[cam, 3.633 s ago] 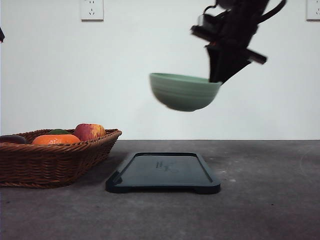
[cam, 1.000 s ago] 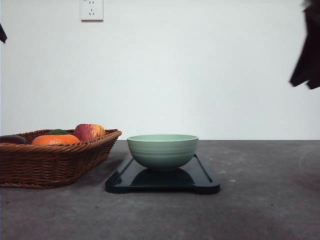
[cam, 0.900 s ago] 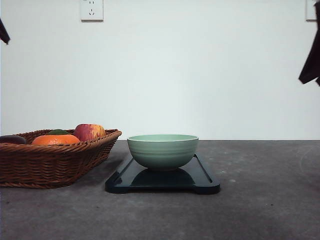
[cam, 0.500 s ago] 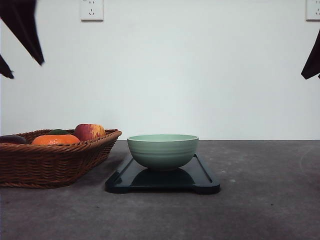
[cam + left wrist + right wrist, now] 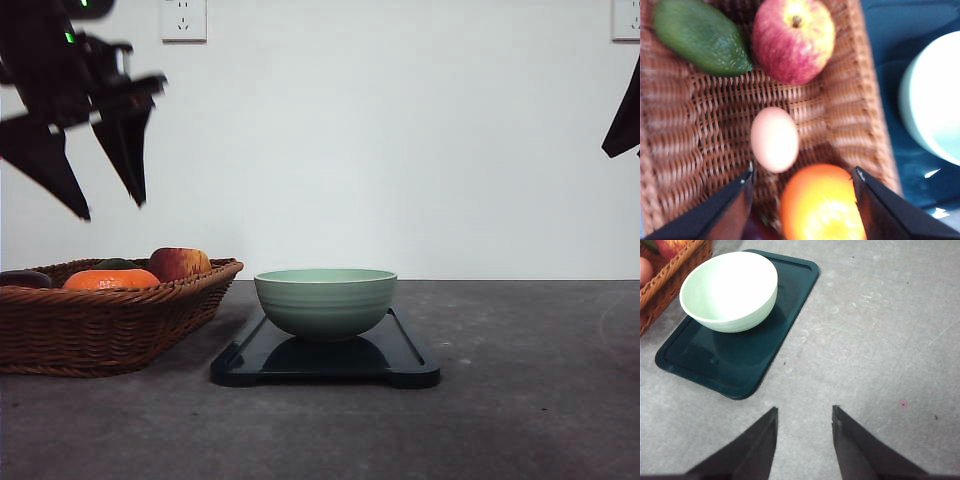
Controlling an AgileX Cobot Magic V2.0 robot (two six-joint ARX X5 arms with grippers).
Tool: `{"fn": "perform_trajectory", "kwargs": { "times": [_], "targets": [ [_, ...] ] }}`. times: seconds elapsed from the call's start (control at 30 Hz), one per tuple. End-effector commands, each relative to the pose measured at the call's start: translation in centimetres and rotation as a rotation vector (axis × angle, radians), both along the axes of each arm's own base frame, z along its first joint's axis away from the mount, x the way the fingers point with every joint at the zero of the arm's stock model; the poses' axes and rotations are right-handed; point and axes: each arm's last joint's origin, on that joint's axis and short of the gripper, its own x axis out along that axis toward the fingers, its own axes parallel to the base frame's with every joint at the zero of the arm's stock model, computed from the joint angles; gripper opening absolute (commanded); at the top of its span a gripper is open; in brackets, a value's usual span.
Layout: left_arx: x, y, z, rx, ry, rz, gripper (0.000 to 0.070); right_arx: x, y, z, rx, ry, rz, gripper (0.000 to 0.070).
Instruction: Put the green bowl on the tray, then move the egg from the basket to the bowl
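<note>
The green bowl (image 5: pixel 325 301) stands upright on the dark tray (image 5: pixel 408 362), empty inside (image 5: pixel 729 289). The egg (image 5: pixel 774 140) lies on the basket (image 5: pixel 700 125) floor between an apple and an orange. My left gripper (image 5: pixel 804 172) hangs open above the basket, its fingertips to either side of the egg and the orange, touching nothing. In the front view the left gripper (image 5: pixel 108 205) is well above the basket (image 5: pixel 100 325). My right gripper (image 5: pixel 805 410) is open and empty over bare table, off to the side of the tray (image 5: pixel 740 365).
The basket also holds a red-yellow apple (image 5: pixel 792 40), a green avocado-like fruit (image 5: pixel 700 37) and an orange (image 5: pixel 822 205) right beside the egg. The basket's rim (image 5: pixel 670 267) nearly touches the tray. Grey tabletop (image 5: pixel 530 400) lies open on the right.
The right gripper set the bowl on the tray, let go and withdrew to the right edge. The left gripper came in from the upper left and lowered over the basket.
</note>
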Motion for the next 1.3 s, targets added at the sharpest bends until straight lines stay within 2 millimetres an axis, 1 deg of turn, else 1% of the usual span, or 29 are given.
{"fn": "perform_trajectory", "kwargs": {
  "times": [0.0,0.07,0.13,0.5,0.93,1.07,1.2,1.23,1.27],
  "targets": [
    [0.8,-0.3,-0.2,0.029,-0.017,-0.010,0.0395,0.1,0.1,0.2,0.019,-0.001,-0.007,0.0212],
    [1.4,-0.3,-1.0,0.056,-0.014,-0.004,0.0406,0.1,0.1,0.2,0.026,0.003,-0.013,0.0212],
    [1.9,-0.4,-1.7,0.063,-0.010,-0.003,0.0441,0.1,0.1,0.2,0.032,0.005,-0.017,0.0212],
    [3.5,-0.9,-4.2,0.067,0.006,-0.006,0.0440,0.1,0.1,0.2,0.035,0.000,-0.018,0.0212],
    [4.5,-1.2,-7.1,0.086,0.087,-0.009,0.0437,0.1,0.1,0.2,0.035,0.000,-0.018,0.0212],
    [4.6,-1.2,-7.4,0.087,0.091,-0.009,0.0436,0.1,0.1,0.2,0.038,0.002,-0.020,0.0212],
    [4.6,-1.2,-7.5,0.087,0.092,-0.009,0.0422,0.1,0.1,0.2,0.040,0.003,-0.022,0.0212],
    [4.6,-1.2,-7.5,0.087,0.093,-0.009,0.0409,0.1,0.1,0.2,0.039,0.003,-0.022,0.0212],
    [4.5,-1.2,-7.5,0.087,0.094,-0.009,0.0377,0.1,0.1,0.2,0.039,0.002,-0.022,0.0212]
  ]
}}
